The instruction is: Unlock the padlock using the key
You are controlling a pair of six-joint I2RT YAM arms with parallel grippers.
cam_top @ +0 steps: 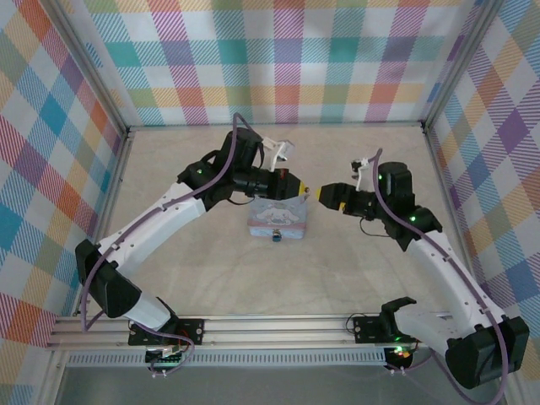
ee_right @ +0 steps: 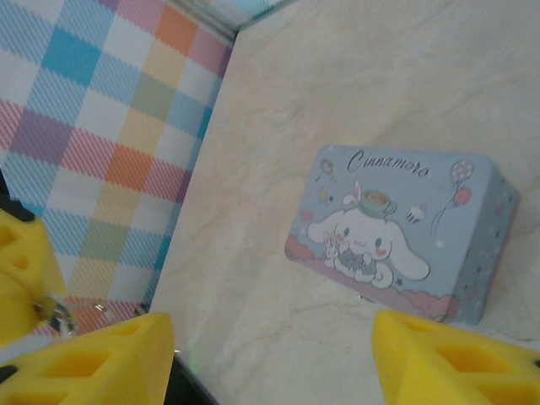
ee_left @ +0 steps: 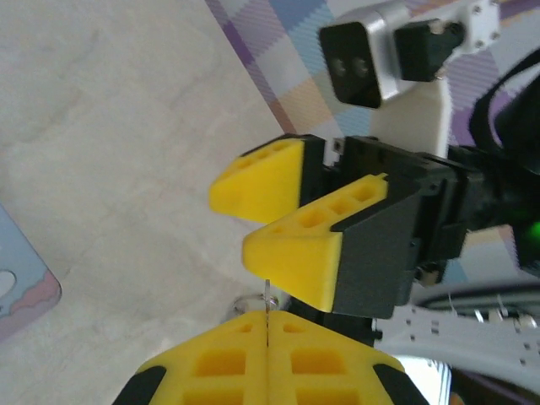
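Left claw [cam_top: 297, 191] is pinched tight on the thin silvery metal key [ee_left: 267, 302], with just a sliver and a glinting ring poking out past the yellow pads. Right claw [cam_top: 322, 195] faces it almost tip to tip, jaws spread wide. On the pale bench [cam_top: 211, 278] sits the light-blue cartoon-printed tin [cam_top: 277, 215]. The small bluish padlock [cam_top: 276, 237] is at its 6 o'clock edge, too tiny for detail. Both claws hover around the tin's 12 to 2 o'clock.
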